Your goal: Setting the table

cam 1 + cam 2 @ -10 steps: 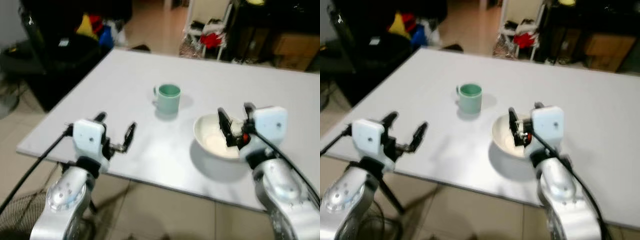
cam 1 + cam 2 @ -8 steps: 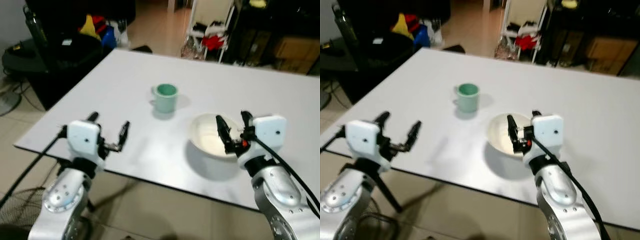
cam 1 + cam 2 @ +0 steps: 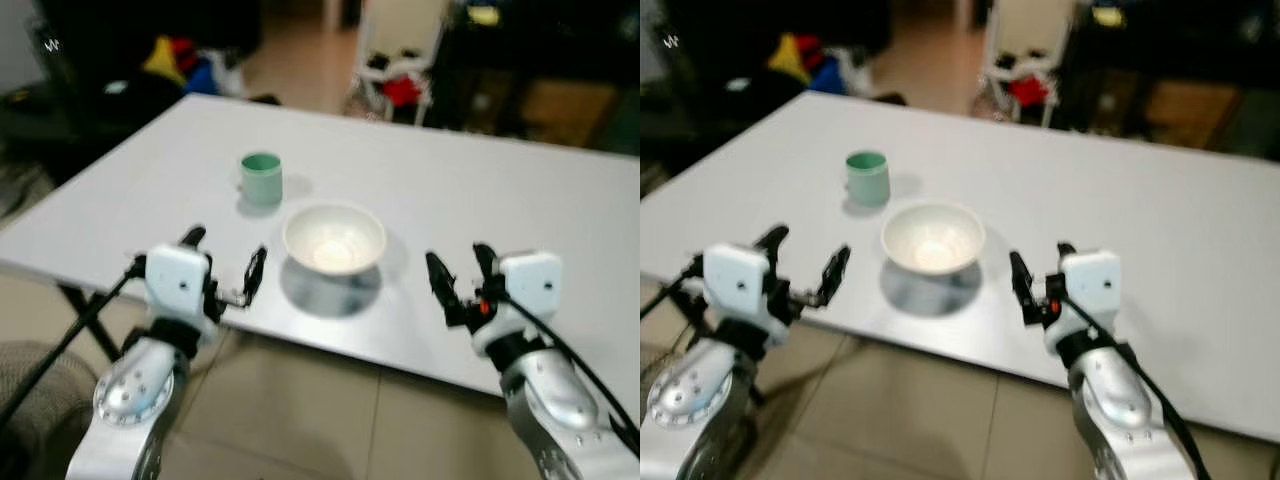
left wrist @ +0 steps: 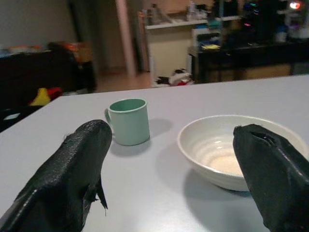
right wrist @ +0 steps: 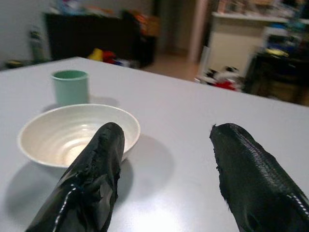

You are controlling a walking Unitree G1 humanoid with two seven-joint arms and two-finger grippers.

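A white bowl (image 3: 334, 239) stands on the white table (image 3: 480, 200) in front of me, near the front edge, with a green mug (image 3: 261, 179) just beyond it to my left. My left gripper (image 3: 222, 268) hovers at the table edge left of the bowl, fingers spread and holding nothing. My right gripper (image 3: 459, 280) hangs over the table edge, right of the bowl, likewise spread and empty.
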